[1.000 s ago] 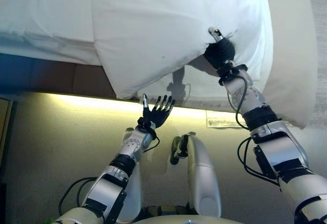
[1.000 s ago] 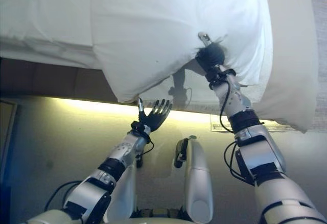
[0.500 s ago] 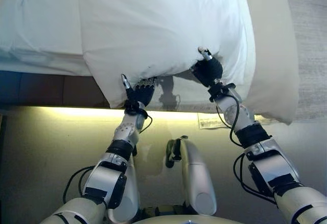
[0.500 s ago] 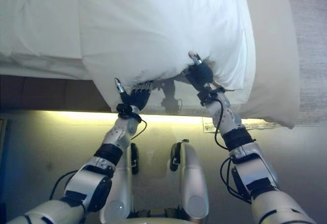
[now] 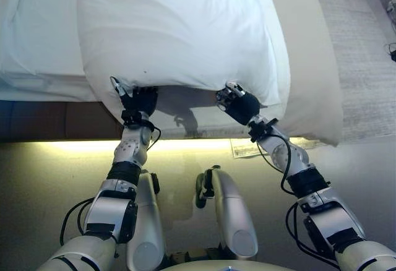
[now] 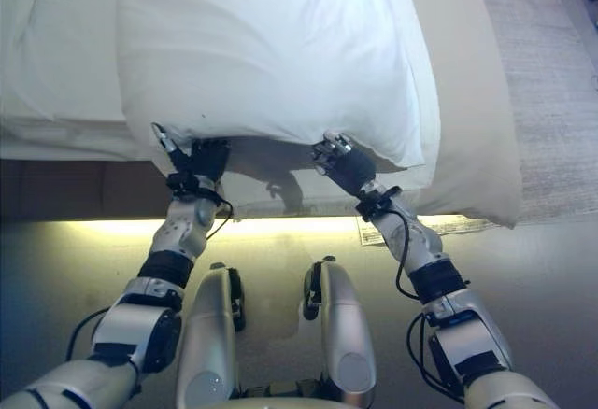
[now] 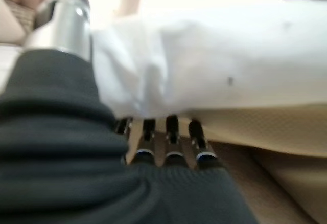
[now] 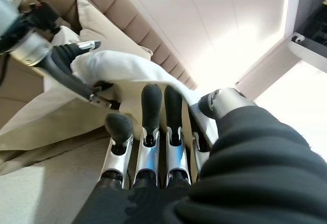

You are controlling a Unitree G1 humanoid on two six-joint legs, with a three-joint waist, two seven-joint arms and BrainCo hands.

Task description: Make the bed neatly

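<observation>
A large white duvet [image 5: 179, 30] lies on the beige bed [image 5: 309, 67], its near edge toward me. My left hand [image 5: 137, 102] is at the duvet's near left corner; in the left wrist view its fingers [image 7: 171, 132] go under the white cloth [image 7: 214, 65] and the thumb lies on top. My right hand [image 5: 238, 104] is at the near edge further right. In the right wrist view its fingers [image 8: 150, 111] reach under the duvet [image 8: 117, 65], and cloth runs between them and the thumb.
White bedding covers the bed to the left of the duvet. A lit strip [image 5: 68, 144] runs along the bed's base, with a paper label [image 5: 244, 148] on it. Grey carpet [image 5: 365, 67] lies to the right. A padded headboard [image 8: 102, 9] shows in the right wrist view.
My left hand rose from below the bed edge and slid its fingers under the duvet's near left corner. The duvet's near edge came up higher with both hands. The camera has shifted.
</observation>
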